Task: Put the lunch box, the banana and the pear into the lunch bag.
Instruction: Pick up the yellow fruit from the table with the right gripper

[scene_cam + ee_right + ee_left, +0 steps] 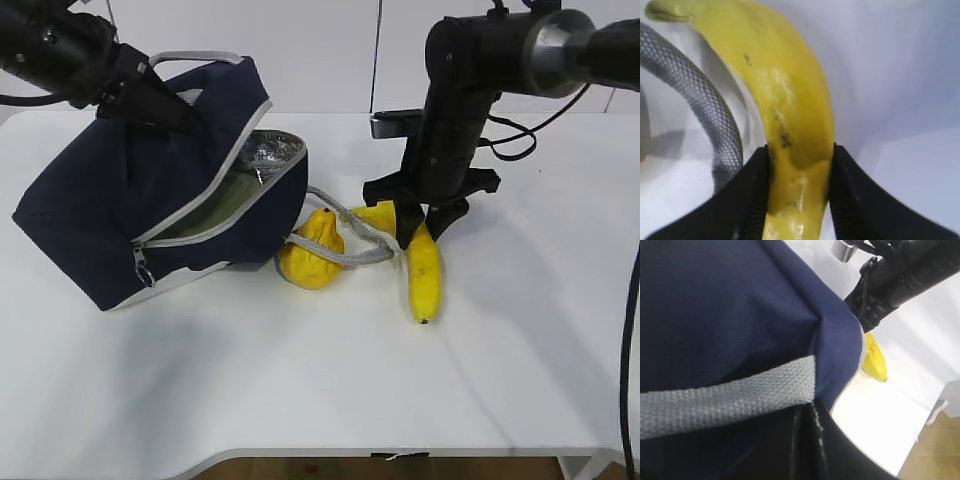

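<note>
The navy lunch bag (100, 205) lies tipped toward the left with its zippered mouth open to the right. My left gripper (165, 102) is shut on its top fabric by the grey webbing handle (725, 400). A pale green flat surface (215, 205), apparently the lunch box's lid, shows inside the mouth. The pear (312, 255) rests on the table against the bag's mouth. To its right the banana (424, 275) lies on the table. My right gripper (420, 225) comes down from above, and its pads press both sides of the banana (785, 90).
A loose grey bag handle (350, 250) loops over the pear and reaches almost to the banana, right beside my right gripper's left finger (747, 200). The white table (300, 380) extends forward to its near edge.
</note>
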